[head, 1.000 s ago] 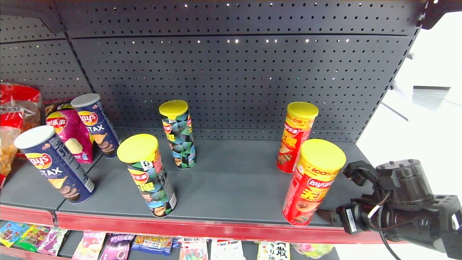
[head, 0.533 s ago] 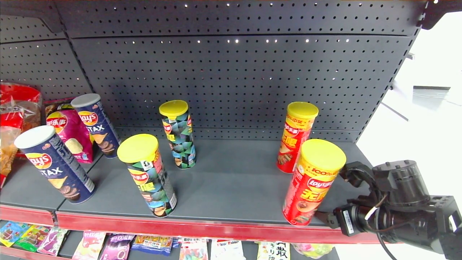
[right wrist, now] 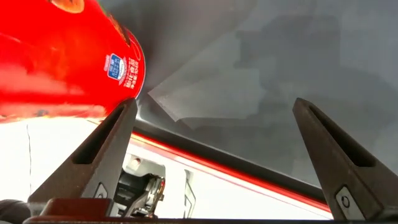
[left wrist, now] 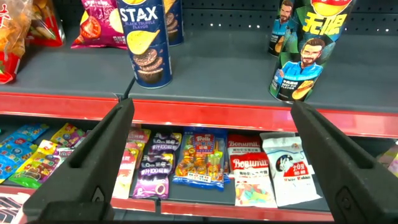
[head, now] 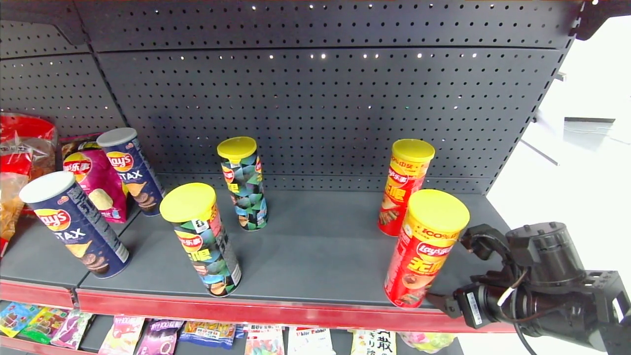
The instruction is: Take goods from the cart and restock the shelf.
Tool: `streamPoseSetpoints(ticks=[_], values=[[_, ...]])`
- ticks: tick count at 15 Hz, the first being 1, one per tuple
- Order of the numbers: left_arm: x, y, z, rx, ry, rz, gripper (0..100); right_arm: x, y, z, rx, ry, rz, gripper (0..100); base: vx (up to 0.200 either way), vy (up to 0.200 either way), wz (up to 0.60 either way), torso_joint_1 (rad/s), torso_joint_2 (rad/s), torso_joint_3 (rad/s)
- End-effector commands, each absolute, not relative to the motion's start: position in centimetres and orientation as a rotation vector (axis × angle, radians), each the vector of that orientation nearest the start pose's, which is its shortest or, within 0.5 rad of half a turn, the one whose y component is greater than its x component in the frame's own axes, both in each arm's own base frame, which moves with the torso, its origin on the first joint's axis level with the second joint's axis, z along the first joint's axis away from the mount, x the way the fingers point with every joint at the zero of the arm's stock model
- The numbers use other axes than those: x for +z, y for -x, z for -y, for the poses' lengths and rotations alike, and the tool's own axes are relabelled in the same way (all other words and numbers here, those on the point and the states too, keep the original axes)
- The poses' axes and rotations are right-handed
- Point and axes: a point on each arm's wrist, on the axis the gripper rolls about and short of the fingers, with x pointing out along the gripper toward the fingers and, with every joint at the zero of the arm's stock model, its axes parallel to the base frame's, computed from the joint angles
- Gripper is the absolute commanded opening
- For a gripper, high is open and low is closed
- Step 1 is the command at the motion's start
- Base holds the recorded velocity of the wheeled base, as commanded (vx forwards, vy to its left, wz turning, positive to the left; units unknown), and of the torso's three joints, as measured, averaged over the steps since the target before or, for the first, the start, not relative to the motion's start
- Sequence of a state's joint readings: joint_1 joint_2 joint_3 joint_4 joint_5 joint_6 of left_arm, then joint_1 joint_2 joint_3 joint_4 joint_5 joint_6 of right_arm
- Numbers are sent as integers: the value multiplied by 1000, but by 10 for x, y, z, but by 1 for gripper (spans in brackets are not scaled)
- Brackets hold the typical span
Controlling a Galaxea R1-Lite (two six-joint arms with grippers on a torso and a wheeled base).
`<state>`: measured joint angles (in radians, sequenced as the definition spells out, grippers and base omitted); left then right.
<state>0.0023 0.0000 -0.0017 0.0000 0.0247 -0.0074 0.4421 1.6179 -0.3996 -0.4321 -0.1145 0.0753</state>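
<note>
In the head view, a red snack bag (head: 22,143) at nine o'clock and lower-shelf packets (head: 207,335) at six o'clock run off the edge. The wrist views crop the red can (right wrist: 56,62) and blue can (left wrist: 148,43). The packet print is probably too small to read.

A dark perforated back panel (head: 315,108) spans the twelve o'clock side of the head view. At nine o'clock a red bag (head: 22,143) sits at the edge, with a pink crisp bag (head: 96,182) near it. Two dark blue cans stand upright there. The rear blue can (head: 130,170) is at one o'clock from the front blue can (head: 74,224) and just beside the pink bag. Nearer the centre stand two yellow-lidded cans, well apart: the front patterned can (head: 202,239), and at one o'clock from it the rear patterned can (head: 244,182). At six o'clock, lower down, lies a row of small bright packets (head: 157,335), perhaps sweets.
</note>
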Motion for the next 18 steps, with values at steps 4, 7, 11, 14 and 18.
streamPoseSetpoints(ticks=[4, 7, 11, 14, 18], values=[[76, 23, 0, 28, 8, 2, 100, 88, -197, -95, 294, 144, -773, 100, 0, 0, 0, 0, 0, 0], [76, 23, -1, 29, 8, 2, 100, 87, -196, -97, 303, 146, -778, 100, 0, 0, 0, 0, 0, 0], [76, 23, 0, 28, 8, 2, 100, 87, -196, -97, 302, 149, -779, 100, 0, 0, 0, 0, 0, 0], [76, 23, -1, 29, 8, 2, 100, 90, -198, -93, 281, 147, -768, 100, 0, 0, 0, 0, 0, 0], [76, 23, 0, 28, 8, 2, 100, 87, -203, -91, 260, 143, -779, 100, 0, 0, 0, 0, 0, 0]])
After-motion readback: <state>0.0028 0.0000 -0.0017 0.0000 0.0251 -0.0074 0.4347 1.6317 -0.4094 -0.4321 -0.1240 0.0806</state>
